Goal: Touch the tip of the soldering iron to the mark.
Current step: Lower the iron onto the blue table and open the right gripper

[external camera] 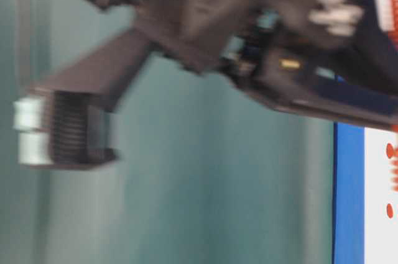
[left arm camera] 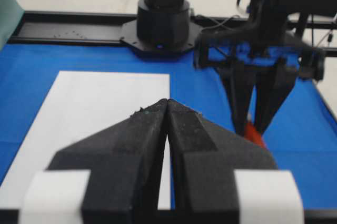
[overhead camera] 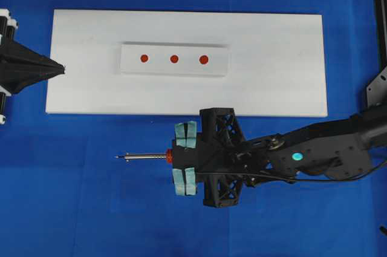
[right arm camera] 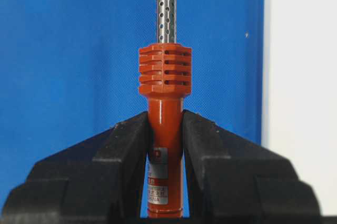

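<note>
Black fingers (right arm camera: pixel 126 166) of the right gripper (right arm camera: pixel 165 150) clamp the red-orange handle of the soldering iron (right arm camera: pixel 165 103), its silver shaft running out toward 12 o'clock. From overhead, the iron (overhead camera: pixel 145 157) points to 9 o'clock from that gripper (overhead camera: pixel 181 158), the tip (overhead camera: pixel 118 158) over the blue surface (overhead camera: pixel 60 196), off the white board (overhead camera: pixel 272 63) and apart from the three red marks (overhead camera: pixel 174 58). The left gripper (overhead camera: pixel 57 68) sits closed and empty at the board's 9 o'clock edge.

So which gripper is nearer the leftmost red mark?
Left, narrowly. The left gripper sits shut at the board's left edge, level with the leftmost mark; the right gripper, holding the soldering iron, is below the board.
</note>
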You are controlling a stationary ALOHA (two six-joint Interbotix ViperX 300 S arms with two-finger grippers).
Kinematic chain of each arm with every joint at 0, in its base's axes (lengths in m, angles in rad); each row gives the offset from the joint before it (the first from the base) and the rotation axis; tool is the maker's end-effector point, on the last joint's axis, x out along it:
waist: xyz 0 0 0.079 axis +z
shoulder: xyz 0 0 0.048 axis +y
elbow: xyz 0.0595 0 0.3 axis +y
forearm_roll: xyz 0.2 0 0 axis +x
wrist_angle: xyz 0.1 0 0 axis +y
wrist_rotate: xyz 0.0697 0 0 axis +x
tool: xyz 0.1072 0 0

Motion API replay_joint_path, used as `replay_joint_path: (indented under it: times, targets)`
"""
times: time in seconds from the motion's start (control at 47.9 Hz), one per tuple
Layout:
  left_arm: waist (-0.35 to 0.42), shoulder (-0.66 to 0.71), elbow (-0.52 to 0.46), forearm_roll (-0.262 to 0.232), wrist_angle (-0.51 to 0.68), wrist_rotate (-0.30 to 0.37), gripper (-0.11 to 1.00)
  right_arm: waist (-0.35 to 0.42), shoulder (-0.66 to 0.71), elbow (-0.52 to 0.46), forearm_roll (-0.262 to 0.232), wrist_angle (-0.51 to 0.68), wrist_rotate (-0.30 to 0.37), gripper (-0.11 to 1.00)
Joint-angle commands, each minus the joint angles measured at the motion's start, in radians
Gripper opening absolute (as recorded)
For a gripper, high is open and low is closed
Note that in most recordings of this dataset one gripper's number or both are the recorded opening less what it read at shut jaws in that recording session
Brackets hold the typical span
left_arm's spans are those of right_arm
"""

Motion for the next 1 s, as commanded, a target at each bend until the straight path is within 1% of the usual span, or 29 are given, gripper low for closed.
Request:
replay_joint_path:
  times: [0.0, 0.146, 0.334, 0.543, 0.69, 0.878, 0.982]
  targets:
    - [-0.002, 0.005, -0.011, 0.002, -0.006, 0.0, 0.0, -0.009, 0.011, 0.006, -0.003, -0.074, 0.012, 0.06]
    - [0.0, 0.005, -0.011, 0.002, -0.005, 0.0, 0.0, -0.02, 0.071, 0.021, -0.002, -0.181, 0.044, 0.06]
    - [-0.002, 0.005, -0.009, 0.002, -0.003, 0.0, 0.0, -0.029, 0.14, 0.025, -0.002, -0.265, 0.048, 0.06]
    - [-0.002, 0.006, -0.009, 0.003, -0.002, 0.0, 0.0, -0.038, 0.189, 0.029, 0.006, -0.299, 0.051, 0.06]
    - [-0.002, 0.006, -0.009, 0.003, -0.002, 0.0, 0.0, -0.043, 0.192, 0.035, 0.018, -0.304, 0.052, 0.06]
    - [-0.002, 0.005, -0.009, 0.002, -0.002, 0.0, 0.0, -0.044, 0.192, 0.049, 0.023, -0.348, 0.051, 0.06]
    - [0.0, 0.005, -0.011, 0.003, -0.002, 0.0, 0.0, -0.044, 0.192, 0.051, 0.032, -0.353, 0.051, 0.06]
